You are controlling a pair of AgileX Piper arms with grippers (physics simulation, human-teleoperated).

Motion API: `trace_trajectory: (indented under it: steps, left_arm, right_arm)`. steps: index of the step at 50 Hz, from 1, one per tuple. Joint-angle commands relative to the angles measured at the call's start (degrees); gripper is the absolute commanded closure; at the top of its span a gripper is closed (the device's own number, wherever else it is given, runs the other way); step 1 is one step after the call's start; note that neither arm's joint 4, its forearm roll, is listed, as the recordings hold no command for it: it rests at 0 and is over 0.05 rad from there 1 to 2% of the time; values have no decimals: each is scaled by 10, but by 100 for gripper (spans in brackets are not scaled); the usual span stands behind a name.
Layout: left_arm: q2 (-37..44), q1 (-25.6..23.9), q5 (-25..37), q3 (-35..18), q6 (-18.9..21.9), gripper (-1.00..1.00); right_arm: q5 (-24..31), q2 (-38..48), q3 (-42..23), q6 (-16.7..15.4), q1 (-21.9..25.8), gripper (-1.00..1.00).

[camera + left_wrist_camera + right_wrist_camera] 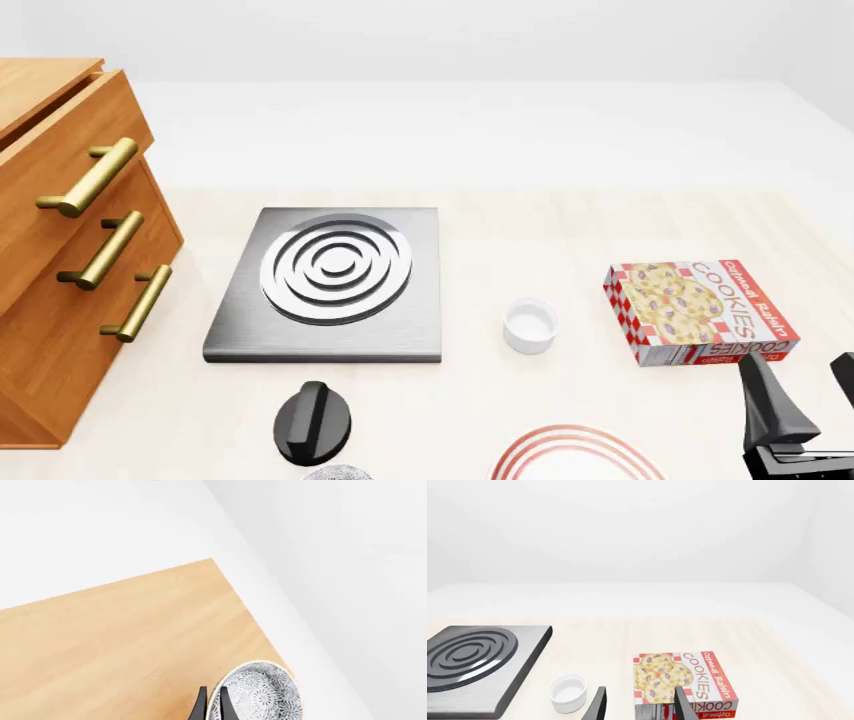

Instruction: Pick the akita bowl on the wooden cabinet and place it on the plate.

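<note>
The akita bowl (263, 692), white with dense black-grey floral lace, shows in the left wrist view above a tan wooden surface (120, 640). My left gripper (212, 692) is shut on its rim, one finger on each side. In the front view only a patterned sliver of another bowl (342, 472) shows at the bottom edge, below the stove's black knob. The plate (577, 434), white with thin red rings, is cut off at the bottom edge to that bowl's right. The wooden cabinet (54, 300) stands at the left. My right gripper (805, 368) (640, 694) hangs open and holds nothing.
A grey square stove plate (334, 280) (474, 660) with silver rings lies mid-table. A small plain white cup (530, 325) (568, 692) stands to its right. A red cookie box (697, 310) (684, 680) lies just beyond my right gripper.
</note>
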Motion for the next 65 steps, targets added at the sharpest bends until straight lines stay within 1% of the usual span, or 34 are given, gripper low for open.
trace_trajectory:
  steps: [1, 3, 4, 17, 31, 34, 40, 56, 57, 64, 65]
  left_arm:
    - [-46, 1, 22, -3, -49, 100]
    - [-52, -1, 27, -6, -56, 100]
    - [-59, -2, 28, -6, -67, 100]
    - [-90, -36, 40, -1, -92, 100]
    - [-118, -112, 50, 3, -109, 100]
    - [-122, -128, 53, 1, -110, 100]
    - [-131, -154, 71, -23, -110, 100]
    - [-138, -199, 95, -49, -100, 100]
    - [-138, -211, 98, -52, -97, 100]
    - [-140, -242, 104, -55, -97, 100]
    - [-141, -252, 107, -59, -95, 100]
  right_arm:
    - [0, 0, 0, 0, 0, -100]
    - [0, 0, 0, 0, 0, -100]
    - [0, 0, 0, 0, 0, -100]
    - [0, 0, 0, 0, 0, -100]
    - [0, 0, 0, 0, 0, -100]
    - [0, 0, 0, 0, 0, -100]
    - [0, 0, 0, 0, 0, -100]
    - [0, 0, 0, 0, 0, -100]
    - [0, 0, 0, 0, 0, -100]
    - [0, 0, 0, 0, 0, -100]
    - [0, 0, 0, 0, 0, -100]
